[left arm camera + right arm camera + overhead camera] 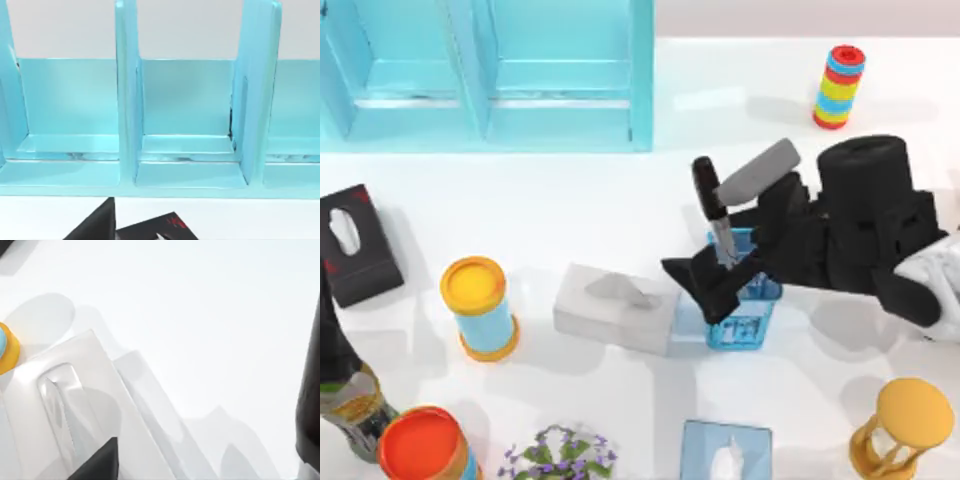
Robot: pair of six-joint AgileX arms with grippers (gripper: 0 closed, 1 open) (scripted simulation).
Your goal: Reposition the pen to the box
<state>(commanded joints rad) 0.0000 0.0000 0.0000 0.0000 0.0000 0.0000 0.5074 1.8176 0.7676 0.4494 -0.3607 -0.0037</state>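
Right hand [712, 272] is over the blue box [748, 318] mid-counter, pinching the pen [716, 215]. Pen's tilted, black cap up, grey tip poking into the box. Left arm [332, 340] parked at the left edge.

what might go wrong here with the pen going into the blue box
The right pincer holds the pen tilted, cap up, over the small blue box. Released at this lean, it may tip over the rim or topple the light-looking box. The white tissue box sits right beside the blue box, so the pincer may nudge it while lowering. The left arm is parked at the table's left edge.
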